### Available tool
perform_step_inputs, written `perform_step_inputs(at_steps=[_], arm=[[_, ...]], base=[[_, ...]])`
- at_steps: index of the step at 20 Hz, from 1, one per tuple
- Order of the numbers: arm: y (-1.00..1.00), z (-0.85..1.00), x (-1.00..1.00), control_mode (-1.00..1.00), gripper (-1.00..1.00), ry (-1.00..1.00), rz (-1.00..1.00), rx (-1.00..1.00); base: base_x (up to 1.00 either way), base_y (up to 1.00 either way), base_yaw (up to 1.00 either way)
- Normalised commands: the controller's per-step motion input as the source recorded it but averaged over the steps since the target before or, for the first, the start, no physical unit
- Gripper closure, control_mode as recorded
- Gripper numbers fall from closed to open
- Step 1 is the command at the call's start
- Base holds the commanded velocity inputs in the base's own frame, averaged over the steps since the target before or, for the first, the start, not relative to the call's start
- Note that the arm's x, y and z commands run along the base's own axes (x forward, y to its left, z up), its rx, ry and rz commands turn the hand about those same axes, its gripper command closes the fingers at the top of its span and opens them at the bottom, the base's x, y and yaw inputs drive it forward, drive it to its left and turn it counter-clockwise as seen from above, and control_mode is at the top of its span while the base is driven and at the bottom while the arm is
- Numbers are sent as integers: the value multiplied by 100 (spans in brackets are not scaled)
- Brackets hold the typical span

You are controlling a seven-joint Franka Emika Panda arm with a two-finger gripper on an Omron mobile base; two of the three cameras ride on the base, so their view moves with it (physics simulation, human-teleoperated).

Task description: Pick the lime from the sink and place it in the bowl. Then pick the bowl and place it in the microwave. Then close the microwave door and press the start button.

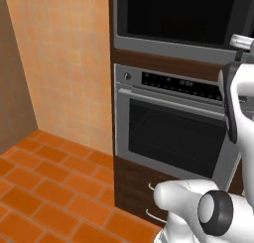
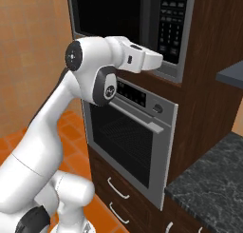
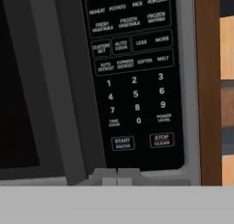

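From the left base view, the microwave [image 1: 183, 16] sits at the top, built into a dark wood cabinet column [image 1: 163, 63], with its door [image 1: 173, 14] shut flat, the dark glass facing out inside a grey frame. Directly below it is the steel-fronted oven [image 1: 168, 133] with a bar handle and a dark control strip. Two drawers with pale handles lie under the oven. To the left stands an orange tiled wall [image 1: 64, 63], and the floor [image 1: 44, 187] is laid with reddish-orange tiles. The white arm rises along the right edge, its wrist reaching up toward the microwave's right side.

From the right base view, the arm bends up and forward, and the white hand reaches level with the bottom edge of the microwave [image 2: 137, 23], just beside the lower part of its button strip [image 2: 170, 23]. The oven [image 2: 133, 141] is below, and a dark speckled countertop [image 2: 209, 179] lies at the lower right.

In the hand view, the button strip [image 3: 135, 77] faces the camera close up: preset keys above, number keys in the middle, and the start button [image 3: 122, 143] beside the stop button [image 3: 161, 140] at the bottom. The microwave door's grey edge [image 3: 59, 81] runs down the left. The claw [image 3: 117, 176] shows at the bottom with its two tips pressed together, nothing between them, just below the start button.
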Motion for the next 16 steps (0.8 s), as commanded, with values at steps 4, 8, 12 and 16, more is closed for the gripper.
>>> perform_step_inputs(at_steps=[4, 8, 12, 16], arm=[[-18, 0, 23, -100, 100, 0, 0, 4], [-39, 0, 3, -100, 100, 0, 0, 9], [-26, -3, 6, -100, 100, 0, 0, 5], [-4, -1, 16, -100, 100, 0, 0, 0]], base=[[0, 0, 0], [0, 0, 0], [0, 0, 0], [0, 0, 0]])
